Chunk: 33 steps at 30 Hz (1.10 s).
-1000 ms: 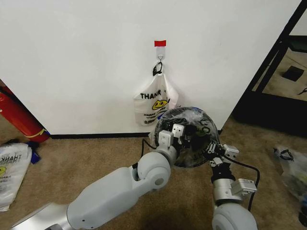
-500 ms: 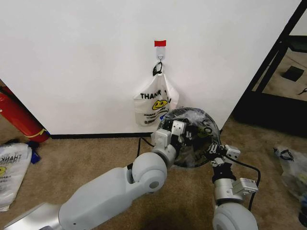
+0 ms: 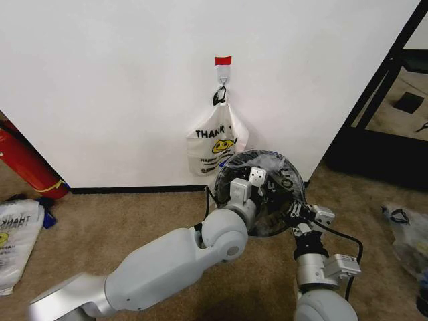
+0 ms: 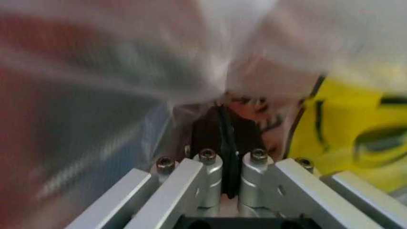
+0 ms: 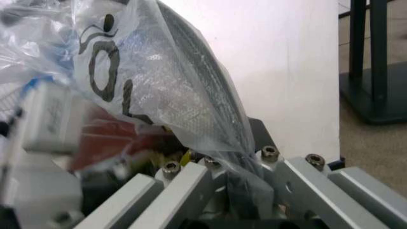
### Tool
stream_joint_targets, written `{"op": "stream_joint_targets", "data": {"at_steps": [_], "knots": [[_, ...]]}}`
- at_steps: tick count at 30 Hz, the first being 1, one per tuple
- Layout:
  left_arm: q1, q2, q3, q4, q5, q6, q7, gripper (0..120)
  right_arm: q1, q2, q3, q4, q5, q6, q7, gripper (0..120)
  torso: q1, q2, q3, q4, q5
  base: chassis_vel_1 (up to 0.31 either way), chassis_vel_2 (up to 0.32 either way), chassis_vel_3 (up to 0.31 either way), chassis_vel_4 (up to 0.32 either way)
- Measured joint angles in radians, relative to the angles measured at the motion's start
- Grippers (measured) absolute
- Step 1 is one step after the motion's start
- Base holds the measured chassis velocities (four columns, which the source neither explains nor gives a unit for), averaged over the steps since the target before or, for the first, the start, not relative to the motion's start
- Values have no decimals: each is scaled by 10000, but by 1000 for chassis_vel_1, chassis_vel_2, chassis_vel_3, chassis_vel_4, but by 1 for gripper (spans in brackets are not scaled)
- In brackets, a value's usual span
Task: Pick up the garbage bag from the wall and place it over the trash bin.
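The garbage bag (image 3: 277,167) drapes over the trash bin (image 3: 264,221) on the carpet by the wall (image 3: 100,80). Left gripper (image 3: 246,186) and right gripper (image 3: 294,212) each pinch its plastic at the rim.

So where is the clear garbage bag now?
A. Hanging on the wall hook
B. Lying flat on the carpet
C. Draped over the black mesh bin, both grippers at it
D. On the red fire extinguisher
C: the garbage bag lies over the bin, with the left gripper and right gripper at it.
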State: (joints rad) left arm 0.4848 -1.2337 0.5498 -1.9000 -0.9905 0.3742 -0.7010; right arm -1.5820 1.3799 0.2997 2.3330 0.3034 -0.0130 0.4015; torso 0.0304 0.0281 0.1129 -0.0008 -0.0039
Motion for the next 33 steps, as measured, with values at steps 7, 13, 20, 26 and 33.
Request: {"op": "stream_joint_targets", "data": {"at_steps": [7, 13, 20, 26, 33], "knots": [[205, 258, -3, -227, 218, 266, -22, 0, 62, -12, 49, 135, 958, -300, 258, 0, 0, 0, 0, 1, 0, 0, 0, 0, 0], [318, 544, -155, -829, 196, -47, 249, 0, 141, 87, 176, 415, 3162, -1011, 917, 0, 0, 0, -1, 0, -1, 0, 0, 0, 0], [348, 790, -249, -1263, 220, 156, 268, 0, 387, 186, 535, 551, 5802, -1516, 1733, 0, 0, 0, 0, 1, -2, 0, 0, 0, 0], [201, 472, -83, -894, 256, 404, 19, 0, 291, 306, 216, 462, 4692, -1351, 1273, 0, 0, 0, 0, -1, -1, 0, 0, 0, 0], [65, 301, 127, -6, 477, 706, -235, 0, 93, 293, 154, 611, 4164, -1237, 1018, 0, 1, 0, 0, 0, 0, 0, 0, 0, 0]]}}
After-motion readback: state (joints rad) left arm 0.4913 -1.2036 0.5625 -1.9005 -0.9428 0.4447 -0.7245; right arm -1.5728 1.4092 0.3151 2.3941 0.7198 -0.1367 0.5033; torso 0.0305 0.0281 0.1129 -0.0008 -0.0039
